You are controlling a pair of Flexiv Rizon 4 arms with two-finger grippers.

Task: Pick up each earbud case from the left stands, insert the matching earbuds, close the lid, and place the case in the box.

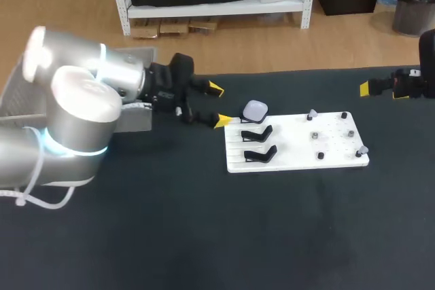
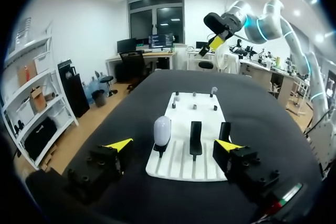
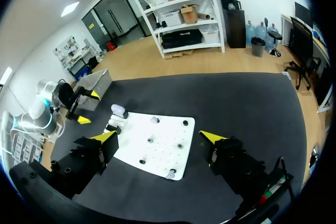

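The left hand (image 1: pixel 219 105) hangs over the black worktop (image 1: pixel 204 236), its yellow-tipped fingers spread wide and holding nothing. Straight ahead of it, just off the fingertips, a pale lilac rounded earbud case (image 1: pixel 255 109) stands upright on the rearmost black stand at the white board's (image 1: pixel 299 142) left end. The right hand (image 3: pixel 158 136), equally wide and empty, waits well apart beyond the board, so the left arm looks far better placed.

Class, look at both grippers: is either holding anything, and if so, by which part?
Nothing is held. The left gripper and the right gripper are both open and empty; the earbud case sits on its stand.
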